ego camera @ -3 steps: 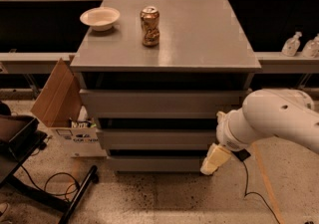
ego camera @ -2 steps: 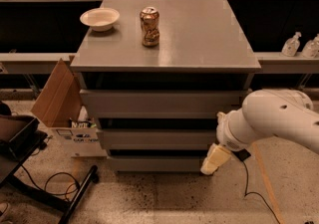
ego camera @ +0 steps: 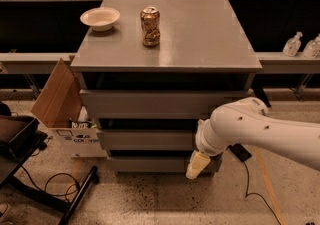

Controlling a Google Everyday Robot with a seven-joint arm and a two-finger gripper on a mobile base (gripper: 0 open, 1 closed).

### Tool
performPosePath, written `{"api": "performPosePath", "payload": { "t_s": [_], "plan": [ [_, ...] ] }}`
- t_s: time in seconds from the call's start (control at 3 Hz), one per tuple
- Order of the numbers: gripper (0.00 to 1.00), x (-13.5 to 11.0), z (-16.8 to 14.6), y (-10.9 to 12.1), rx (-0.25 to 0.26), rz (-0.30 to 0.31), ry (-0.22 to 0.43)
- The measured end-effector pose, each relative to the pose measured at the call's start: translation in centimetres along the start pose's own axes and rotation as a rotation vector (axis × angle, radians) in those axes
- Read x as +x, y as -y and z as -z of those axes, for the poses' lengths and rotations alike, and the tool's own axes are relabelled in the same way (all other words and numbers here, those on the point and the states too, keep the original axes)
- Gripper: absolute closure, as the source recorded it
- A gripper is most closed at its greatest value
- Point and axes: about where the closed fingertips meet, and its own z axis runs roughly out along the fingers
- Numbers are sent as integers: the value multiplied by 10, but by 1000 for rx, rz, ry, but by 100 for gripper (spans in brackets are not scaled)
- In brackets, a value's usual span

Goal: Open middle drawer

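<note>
Hand [ego camera: 197, 165]: cream-coloured, low at the right end of the cabinet, pointing down toward the floor [ego camera: 160, 199]. We cannot tell whether it is wide or narrow, and we see nothing held in it. It hangs in front of the right end of the bottom drawer front [ego camera: 150, 164], just under the right end of the middle drawer [ego camera: 147, 139]. We cannot tell whether it touches either one.

White arm [ego camera: 260, 131]: comes in from the right edge of the scene, its bulky wrist covering the right end of the middle drawer.

Middle drawer: plain grey front, no handle, set between the broader top drawer front [ego camera: 160, 104] and the narrower bottom one, dark gaps above and below.

Worktop [ego camera: 200, 34]: grey and flat. A pale bowl [ego camera: 100, 18] sits at the far left, and a dented can [ego camera: 150, 26] stands upright just right of it, the two apart.

Left of the cabinet, an open cardboard box [ego camera: 57, 94] leans on the floor. Far right, two bottles [ego camera: 292, 44] stand on a ledge. A black cable [ego camera: 245, 179] trails on the floor beneath the arm.
</note>
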Motion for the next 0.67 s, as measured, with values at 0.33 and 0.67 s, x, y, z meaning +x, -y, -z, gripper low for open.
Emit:
{"api": "performPosePath", "payload": {
  "t_s": [0.33, 0.67],
  "plan": [
    [0, -5, -52, 9, -3, 70, 6],
    [0, -6, -94, 20, 1, 138, -9]
  ]
}}
